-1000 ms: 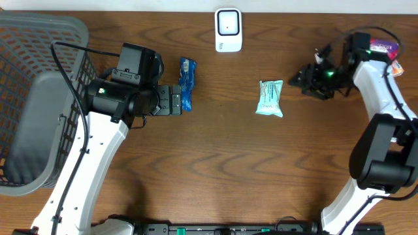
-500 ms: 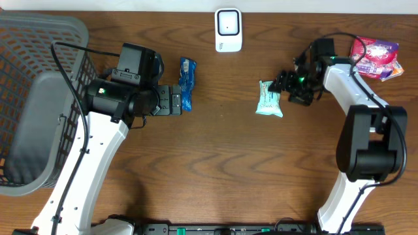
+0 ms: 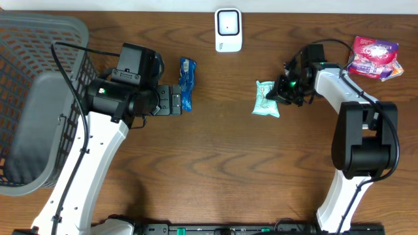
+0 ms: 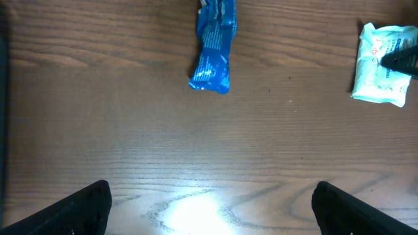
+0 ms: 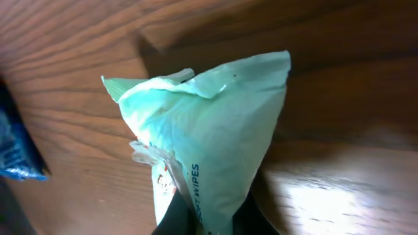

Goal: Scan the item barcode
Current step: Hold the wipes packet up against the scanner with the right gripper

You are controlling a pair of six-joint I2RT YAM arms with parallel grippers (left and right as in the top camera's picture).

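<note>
The item, a mint-green soft wipes pack (image 3: 264, 100) (image 5: 209, 130) (image 4: 379, 65), lies right of the table's middle. My right gripper (image 3: 282, 93) (image 5: 210, 220) is shut on its right end, and the pack's film bunches up between the dark fingers. Its barcode is out of view. A white scanner (image 3: 228, 29) stands at the back centre. My left gripper (image 3: 176, 100) (image 4: 209, 209) is open over bare wood, with a blue snack packet (image 3: 187, 83) (image 4: 213, 52) just beyond its fingertips.
A grey mesh basket (image 3: 39, 39) fills the left side of the table. A pink packet (image 3: 372, 55) lies at the far right rear. The blue packet's end (image 5: 16, 153) shows at the left edge of the right wrist view.
My right arm swung left from near the pink packet to the wipes pack and closed on it. The pack shifted slightly left. The left arm stayed still.
</note>
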